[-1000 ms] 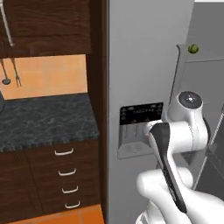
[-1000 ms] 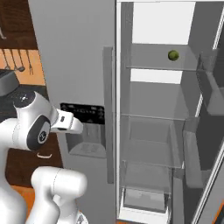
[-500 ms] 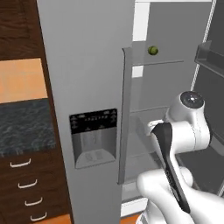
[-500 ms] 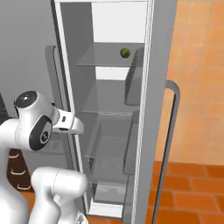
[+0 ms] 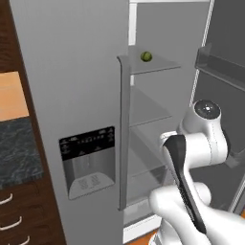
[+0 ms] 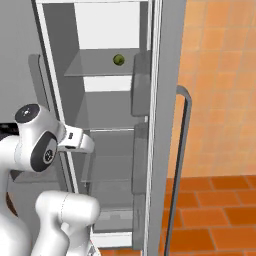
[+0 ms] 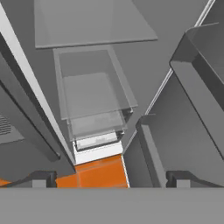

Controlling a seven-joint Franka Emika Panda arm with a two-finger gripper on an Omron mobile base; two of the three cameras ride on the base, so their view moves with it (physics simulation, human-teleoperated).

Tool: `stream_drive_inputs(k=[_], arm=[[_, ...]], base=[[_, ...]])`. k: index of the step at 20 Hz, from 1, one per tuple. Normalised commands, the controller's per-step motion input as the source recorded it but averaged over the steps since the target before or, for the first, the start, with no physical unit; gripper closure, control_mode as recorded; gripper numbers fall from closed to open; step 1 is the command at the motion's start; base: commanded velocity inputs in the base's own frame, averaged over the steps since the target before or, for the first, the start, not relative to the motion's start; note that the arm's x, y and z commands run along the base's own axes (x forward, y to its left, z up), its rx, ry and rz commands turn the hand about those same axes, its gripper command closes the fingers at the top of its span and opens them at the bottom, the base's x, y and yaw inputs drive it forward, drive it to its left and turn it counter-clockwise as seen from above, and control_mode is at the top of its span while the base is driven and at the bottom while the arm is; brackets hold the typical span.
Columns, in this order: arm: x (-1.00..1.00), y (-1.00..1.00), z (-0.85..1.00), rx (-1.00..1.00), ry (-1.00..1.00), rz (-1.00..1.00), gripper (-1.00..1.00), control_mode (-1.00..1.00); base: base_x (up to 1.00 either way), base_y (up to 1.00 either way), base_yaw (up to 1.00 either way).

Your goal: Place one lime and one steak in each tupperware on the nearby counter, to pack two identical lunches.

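A small green lime (image 5: 146,57) (image 6: 119,60) lies on the upper glass shelf of the open fridge. My arm is folded in front of the fridge, well below that shelf. In the hand view my gripper (image 7: 109,180) is open, its fingertips (image 7: 39,179) wide apart with nothing between them, looking down into the fridge's lower part. A strip of the dark speckled counter (image 5: 14,143) shows at the far left. The steak and the tupperware are out of view.
The fridge's left door with its dispenser panel (image 5: 88,160) is shut. The right door stands open with bins (image 6: 142,75) and a long handle (image 6: 186,150). Glass shelves and a clear drawer (image 7: 92,96) sit below. Brown cabinet drawers (image 5: 9,225) are at the left, above orange floor tiles (image 6: 215,210).
The whole picture has shifted: the camera has turned toward the open fridge, so the counter has slid off to the left. The arm's pose looks the same and the gripper stays open.
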Motion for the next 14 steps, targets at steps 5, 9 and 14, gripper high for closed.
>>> stream_drive_inputs(k=[5,9,14], arm=[[0.00,0.00,0.00,0.00,0.00,0.00,-1.00,1.00],[0.00,0.00,0.00,0.00,0.00,0.00,-1.00,1.00],[0.07,-0.06,0.17,0.00,-0.03,-0.02,-1.00,-1.00]], base=[[0.60,0.00,-0.12],[0.23,0.00,-0.06],[0.00,0.00,0.00]])
